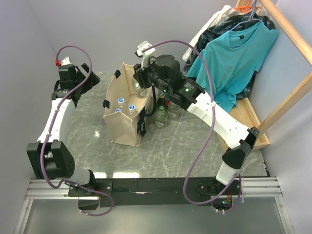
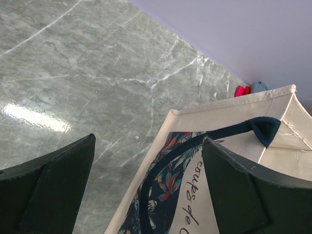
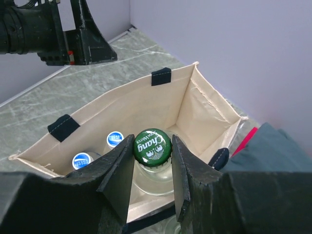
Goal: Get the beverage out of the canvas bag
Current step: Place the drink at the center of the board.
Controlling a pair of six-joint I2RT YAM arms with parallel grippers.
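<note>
Your beverage, one green-capped bottle (image 3: 152, 145), sits at the open mouth of the canvas bag (image 3: 185, 97), mid-table (image 1: 165, 146). The right gripper (image 3: 152, 151) pinches its neck. Three blue-capped bottles (image 3: 115, 139) show beside it. The left gripper (image 2: 148, 141) hangs spread beside the bag.

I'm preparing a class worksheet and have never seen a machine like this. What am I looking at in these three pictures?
Two robot arms are bolted to a grey marble table. One picture looks down from above; the other two come from cameras on the wrists. On the table stands a beige canvas bag holding blue-capped bottles. The right hand is closed around the top of a green-capped bottle at the bag's opening. The left hand is open and empty, near the bag. More bottles stand beside the bag.
</note>
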